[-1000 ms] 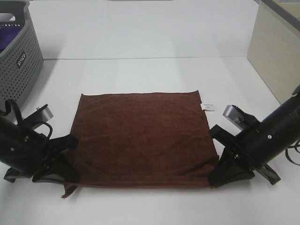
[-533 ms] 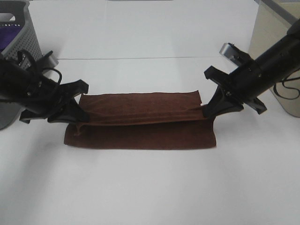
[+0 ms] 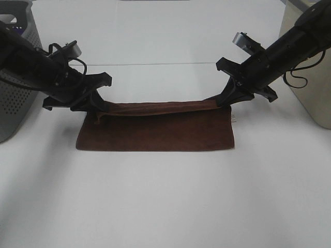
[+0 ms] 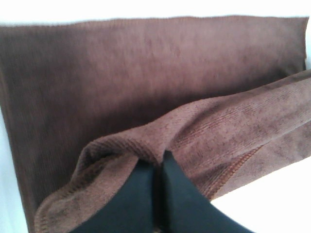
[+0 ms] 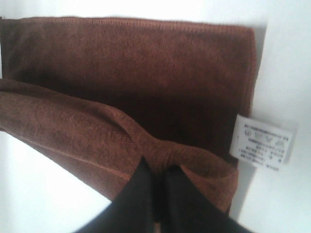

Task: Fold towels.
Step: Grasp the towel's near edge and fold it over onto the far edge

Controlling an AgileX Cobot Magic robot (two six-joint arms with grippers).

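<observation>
A dark reddish-brown towel (image 3: pixel 155 134) lies on the white table, its near half lifted and carried over the far half. My left gripper (image 3: pixel 100 107) is shut on the towel's left corner, and my right gripper (image 3: pixel 221 101) is shut on the right corner. Between them the raised hem hangs taut. In the left wrist view my black fingers (image 4: pixel 146 194) pinch a fold of towel (image 4: pixel 146 97). The right wrist view shows black fingers (image 5: pixel 150 194) clamping the towel (image 5: pixel 126 73), with its white tag (image 5: pixel 262 141) lying on the table beside it.
A grey perforated laundry basket (image 3: pixel 15 88) stands at the far left behind my left arm. A beige box (image 3: pixel 310 67) stands at the right edge behind my right arm. White tabletop (image 3: pixel 165 201) stretches in front of the towel.
Both grippers have lifted the towel's near corners and carried them away from the front edge toward the back, folding the towel roughly in half. The visible towel is now a narrow strip.
</observation>
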